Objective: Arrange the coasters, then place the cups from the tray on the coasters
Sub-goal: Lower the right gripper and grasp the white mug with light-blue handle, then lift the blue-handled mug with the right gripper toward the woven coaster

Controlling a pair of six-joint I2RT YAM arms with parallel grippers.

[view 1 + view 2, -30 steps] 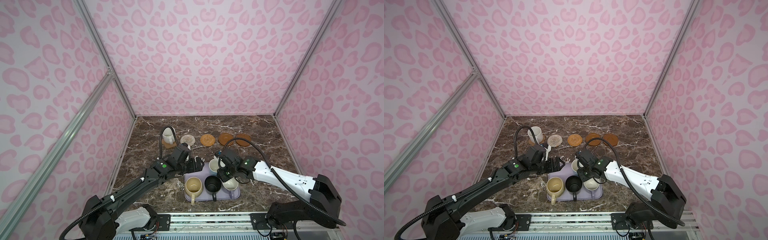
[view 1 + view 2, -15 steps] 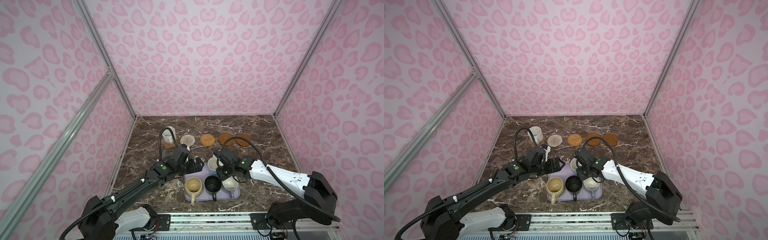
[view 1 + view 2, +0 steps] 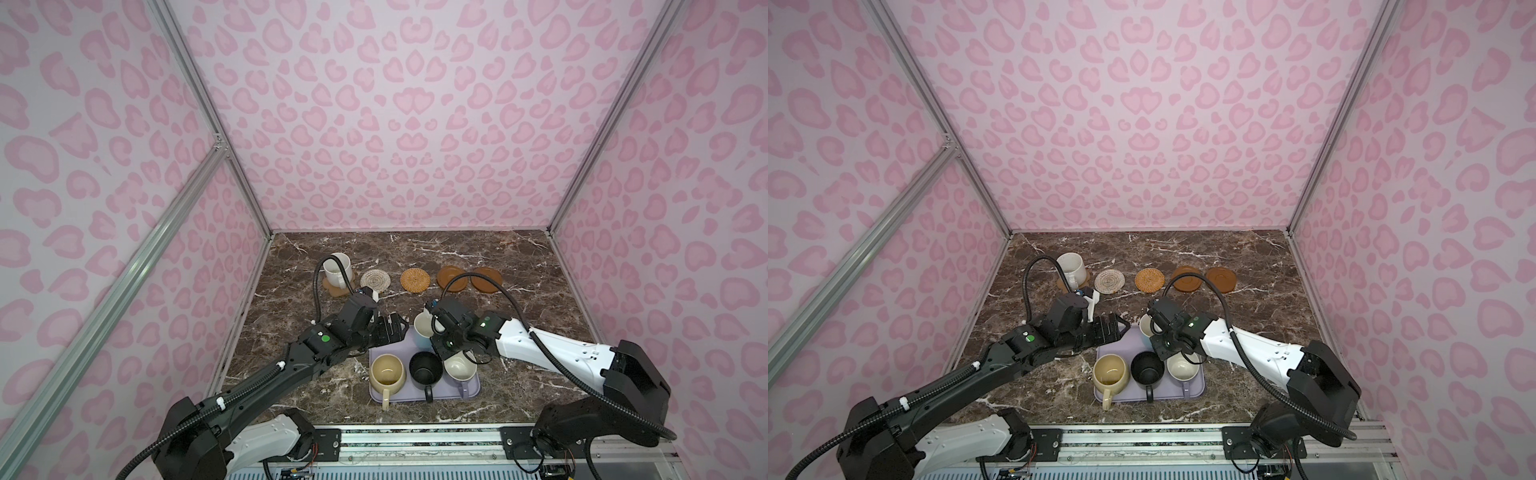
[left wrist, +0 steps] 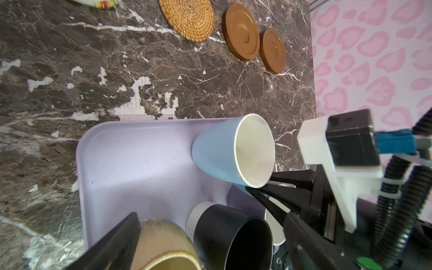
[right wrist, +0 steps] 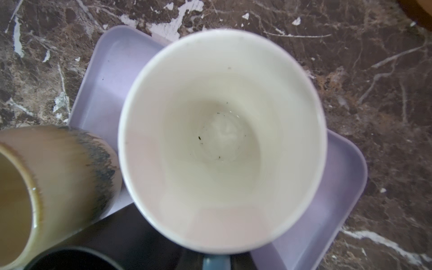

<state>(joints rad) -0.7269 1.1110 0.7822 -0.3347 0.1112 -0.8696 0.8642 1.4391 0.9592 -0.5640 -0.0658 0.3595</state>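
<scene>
My right gripper point(image 3: 437, 332) is pinched shut on the handle of the light blue mug point(image 3: 422, 326), which stands at the far edge of the tray point(image 3: 471, 388), behind the cream mug point(image 3: 387, 372), black mug point(image 3: 424, 368) and lavender mug point(image 3: 459, 368). My left gripper point(image 3: 392, 328) hangs with jaws spread wide over the tray's far left corner. The white mug point(image 3: 337, 269) sits on the flower coaster point(image 3: 345, 290) near the desk's far left corner.

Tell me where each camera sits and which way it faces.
Top views: high in front, looking down at the table; left arm, right arm show.
Left wrist: looks past its open fingers across the tray to the light blue cup.
Right wrist: straight down into that cup; own fingers unclear.
Shared: all show that cup.
</scene>
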